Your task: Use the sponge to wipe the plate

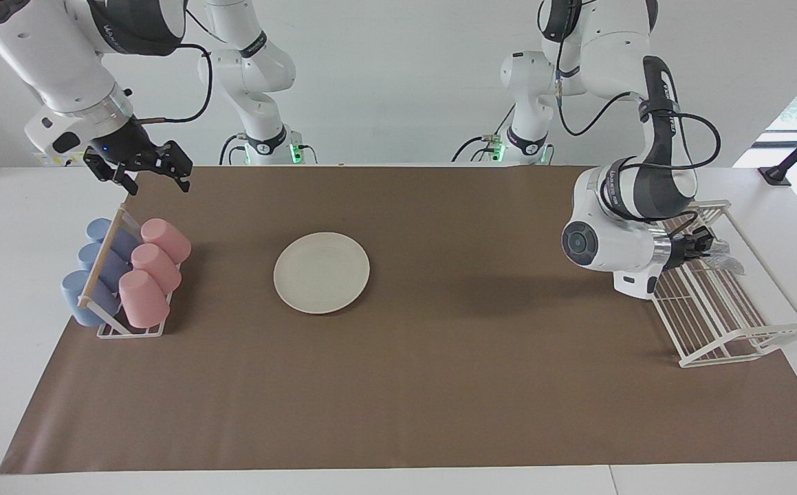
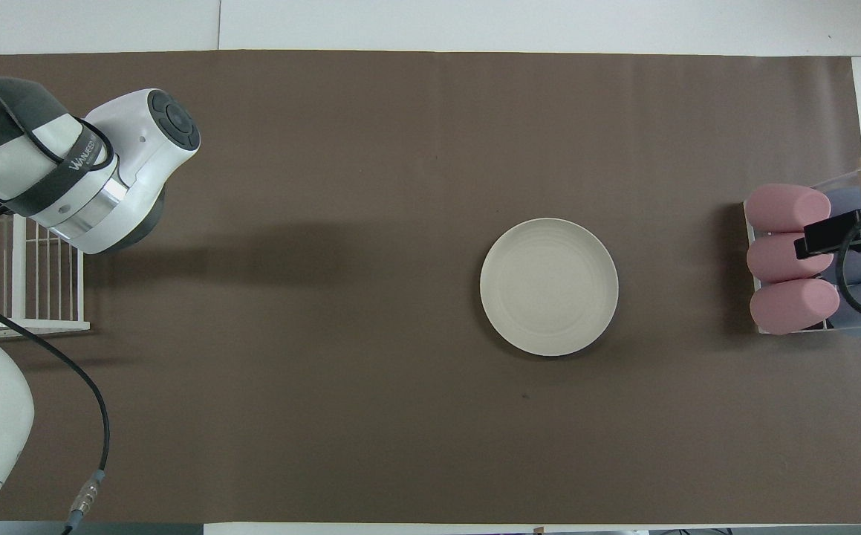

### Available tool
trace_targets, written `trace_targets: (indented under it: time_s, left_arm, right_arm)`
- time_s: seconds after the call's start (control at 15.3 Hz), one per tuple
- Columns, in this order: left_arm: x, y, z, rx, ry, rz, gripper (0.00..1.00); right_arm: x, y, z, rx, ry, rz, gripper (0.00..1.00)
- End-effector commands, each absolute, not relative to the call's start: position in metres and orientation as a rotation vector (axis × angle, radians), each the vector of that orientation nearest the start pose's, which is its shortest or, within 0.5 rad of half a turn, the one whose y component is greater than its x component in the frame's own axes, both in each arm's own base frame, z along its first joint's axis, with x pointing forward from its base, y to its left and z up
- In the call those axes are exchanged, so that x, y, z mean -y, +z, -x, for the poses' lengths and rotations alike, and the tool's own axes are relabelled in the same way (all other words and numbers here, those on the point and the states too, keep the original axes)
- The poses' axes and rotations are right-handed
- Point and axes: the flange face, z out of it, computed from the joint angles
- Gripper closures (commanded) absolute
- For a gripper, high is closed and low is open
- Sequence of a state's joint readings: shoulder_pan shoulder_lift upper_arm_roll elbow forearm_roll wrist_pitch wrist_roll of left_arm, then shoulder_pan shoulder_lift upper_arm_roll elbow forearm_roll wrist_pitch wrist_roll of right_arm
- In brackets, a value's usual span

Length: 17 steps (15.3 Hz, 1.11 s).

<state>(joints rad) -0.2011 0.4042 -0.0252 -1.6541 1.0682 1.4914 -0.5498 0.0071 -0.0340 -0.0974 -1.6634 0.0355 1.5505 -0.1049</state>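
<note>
Probably lab: bench-mounted robot arms

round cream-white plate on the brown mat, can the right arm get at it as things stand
Probably yes: the round cream-white plate lies bare and alone mid-mat, and the open right gripper hangs over the mat's edge near the cup rack.

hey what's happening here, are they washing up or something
The left arm has its tool shut on a small glittery sponge, over the white wire rack at its end of the table. The cream plate sits untouched on the brown mat, not yet wiped. The right arm waits with its tool open, up above the mat beside the rack of pink and blue cups.
</note>
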Motion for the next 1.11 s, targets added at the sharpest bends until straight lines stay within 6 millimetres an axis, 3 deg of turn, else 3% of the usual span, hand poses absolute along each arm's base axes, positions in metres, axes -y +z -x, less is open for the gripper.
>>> trace_targets:
  time_s: [0.0, 0.39, 0.46, 0.52, 0.59, 0.66, 0.85, 1.05]
  left_arm:
    - [0.043, 0.387, -0.630, 0.097, 0.042, 2.002, 1.00]
    - [0.050, 0.378, -0.630, 0.112, 0.002, 2.068, 1.00]
    - [0.050, 0.377, -0.630, 0.109, 0.000, 2.070, 0.89]
    - [0.051, 0.377, -0.631, 0.102, -0.008, 2.076, 0.72]
    - [0.052, 0.376, -0.631, 0.097, -0.010, 2.079, 0.35]
    - [0.052, 0.376, -0.631, 0.096, -0.010, 2.079, 0.17]
    - [0.052, 0.376, -0.631, 0.094, -0.009, 2.079, 0.04]
    - [0.053, 0.377, -0.631, 0.086, -0.005, 2.081, 0.00]
  right_arm:
    - [0.048, 0.602, -0.538, 0.061, 0.088, 3.107, 0.00]
    - [0.048, 0.605, -0.536, 0.057, 0.083, 3.107, 0.00]
    - [0.046, 0.605, -0.536, 0.062, 0.083, 3.107, 0.00]
    - [0.047, 0.605, -0.536, 0.057, 0.083, 3.107, 0.00]
    - [0.047, 0.605, -0.536, 0.054, 0.083, 3.107, 0.00]
    - [0.047, 0.605, -0.536, 0.052, 0.079, 3.108, 0.00]
    - [0.046, 0.605, -0.536, 0.054, 0.079, 3.108, 0.00]
    - [0.046, 0.606, -0.536, 0.052, 0.077, 3.108, 0.00]
